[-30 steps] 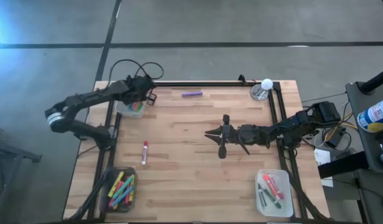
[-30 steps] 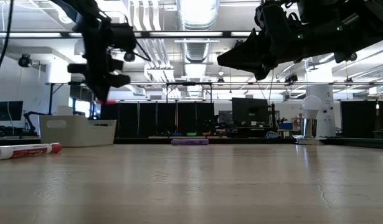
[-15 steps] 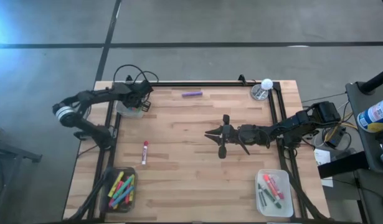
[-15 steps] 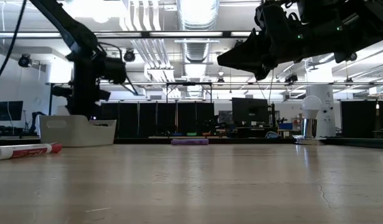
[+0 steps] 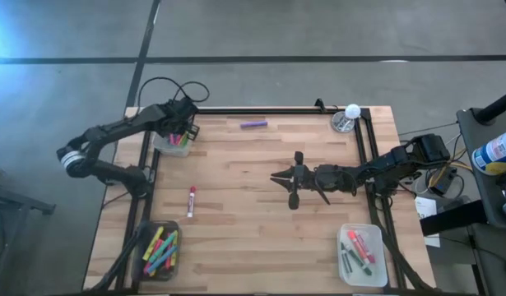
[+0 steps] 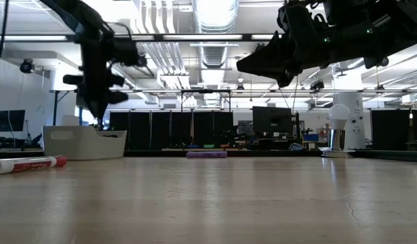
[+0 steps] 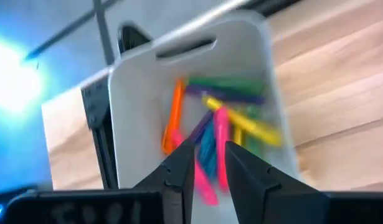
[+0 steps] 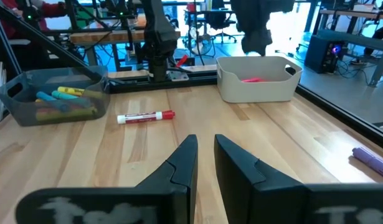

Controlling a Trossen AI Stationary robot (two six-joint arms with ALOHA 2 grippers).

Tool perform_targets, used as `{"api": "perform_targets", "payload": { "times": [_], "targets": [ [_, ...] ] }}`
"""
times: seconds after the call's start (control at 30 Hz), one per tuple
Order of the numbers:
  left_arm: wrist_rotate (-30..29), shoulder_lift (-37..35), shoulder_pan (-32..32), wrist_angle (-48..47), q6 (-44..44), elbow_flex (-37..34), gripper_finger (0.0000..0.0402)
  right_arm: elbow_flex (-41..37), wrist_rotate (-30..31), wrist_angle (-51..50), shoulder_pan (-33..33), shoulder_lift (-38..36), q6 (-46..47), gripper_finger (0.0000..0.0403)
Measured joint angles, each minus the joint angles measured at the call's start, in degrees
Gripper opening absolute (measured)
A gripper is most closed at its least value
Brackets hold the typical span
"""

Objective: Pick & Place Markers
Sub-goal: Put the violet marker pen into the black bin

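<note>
At the upper left of the high view the left gripper [image 5: 183,134] hangs over a white bin [image 5: 160,145] of markers [image 7: 223,121], its fingers [image 7: 179,171] slightly apart and empty. A red-capped marker [image 5: 191,201] lies left of centre, a purple one [image 5: 253,124] at top centre. Mid-table, the right gripper [image 5: 279,177] hovers, fingers nearly together, holding nothing.

Colourful markers [image 7: 219,124] fill bins; red-capped [image 5: 191,201] and purple [image 5: 253,124] ones lie loose.
</note>
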Motion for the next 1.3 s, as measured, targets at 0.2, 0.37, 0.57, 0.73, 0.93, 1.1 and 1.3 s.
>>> {"api": "perform_targets", "payload": {
  "times": [0.2, 0.37, 0.57, 0.73, 0.93, 1.1, 1.3],
  "targets": [
    [3.8, -4.89, -4.78, 4.92, 3.77, 0.21, 0.0084, 0.0, 0.0, -0.2, 0.0, 0.0, 0.0, 0.0047],
    [10.89, -3.28, -9.52, 20.96, 6.21, -1.69, 0.007, 0.0, 0.02, -0.25, 0.0, 0.0, 0.02, 0.0047],
    [24.4, 7.01, -10.87, 40.86, 11.2, -2.15, 0.0006, 0.0, 0.02, -0.47, 0.0, 0.0, 0.02, 0.0047],
    [26.8, 17.38, -10.86, 42.43, 15.69, 1.96, 0.0001, 0.0, 0.04, -0.97, -0.11, 0.0, 0.0, 0.0047],
    [26.67, 25.65, -11.11, 42.62, 18.26, 7.04, 0.0006, 0.0, 0.07, -1.03, -0.11, 0.0, -0.31, 0.0047],
    [26.45, 30.65, -10.96, 42.01, 17.97, 12.21, 0.004, 0.0, 0.04, -1.05, -0.11, 0.0, -1.07, 0.0047],
    [25.64, 37.04, -10.25, 37.55, 20.67, 20.02, 0.0084, 0.0, 0.04, -1.08, -0.11, 0.0, -1.09, 0.0047]
  ]
}}
